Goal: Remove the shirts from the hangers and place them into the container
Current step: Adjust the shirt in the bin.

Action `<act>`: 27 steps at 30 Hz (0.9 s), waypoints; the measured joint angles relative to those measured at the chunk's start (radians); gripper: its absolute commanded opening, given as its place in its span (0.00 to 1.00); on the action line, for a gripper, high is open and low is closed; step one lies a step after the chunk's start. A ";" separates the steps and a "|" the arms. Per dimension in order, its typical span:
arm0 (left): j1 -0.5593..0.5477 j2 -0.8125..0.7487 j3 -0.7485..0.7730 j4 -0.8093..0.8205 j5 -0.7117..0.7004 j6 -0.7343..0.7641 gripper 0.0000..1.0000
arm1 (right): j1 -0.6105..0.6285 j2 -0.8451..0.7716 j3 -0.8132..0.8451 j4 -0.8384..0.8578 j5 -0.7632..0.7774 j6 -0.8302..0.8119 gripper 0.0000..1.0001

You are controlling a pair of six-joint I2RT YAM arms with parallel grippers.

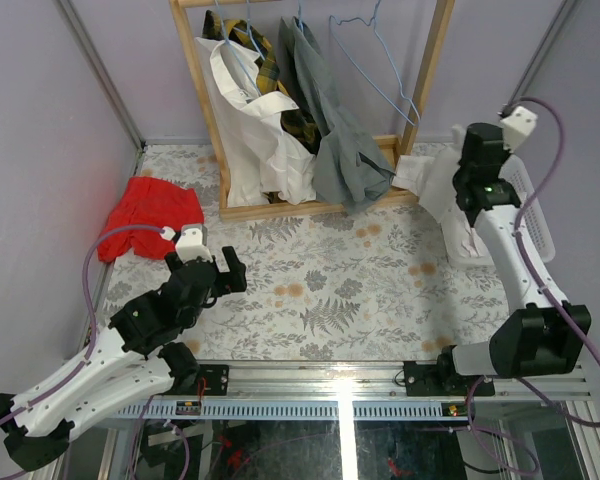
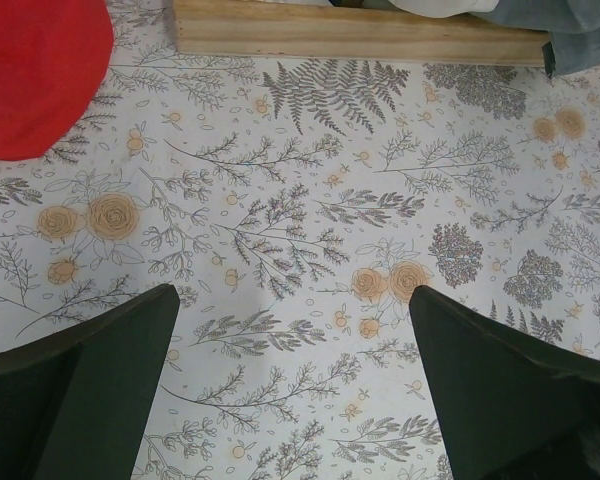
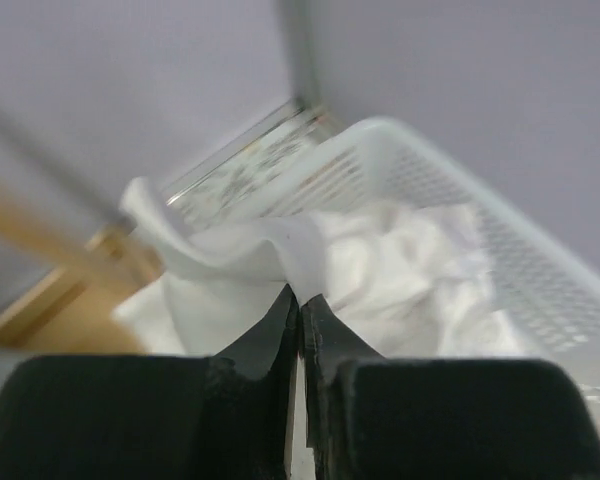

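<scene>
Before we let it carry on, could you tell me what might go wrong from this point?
The right end effector pinches only a thin fold of the white shirt, so the cloth may slip free. Part of that shirt trails over the basket rim toward the rack, so it could slide onto the table if released here.

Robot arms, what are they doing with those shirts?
The right arm has its jaws pinched shut on a white shirt, which lies partly in the white perforated plastic basket. The left arm hovers with jaws open over the flowery table. On the wooden rack hang a second white shirt, a yellow-and-black plaid shirt and a grey shirt, beside one bare light-blue wire hanger.
</scene>
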 measured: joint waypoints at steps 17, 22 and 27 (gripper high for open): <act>0.002 0.010 0.000 0.001 0.001 0.001 1.00 | -0.323 0.455 0.041 -0.294 -0.075 0.091 0.55; 0.003 0.010 0.000 0.001 0.001 0.001 1.00 | -0.329 0.401 0.129 -0.343 -0.149 0.075 0.66; 0.003 0.010 0.000 0.001 0.001 0.001 1.00 | -0.329 0.218 0.130 -0.348 -0.240 0.087 0.70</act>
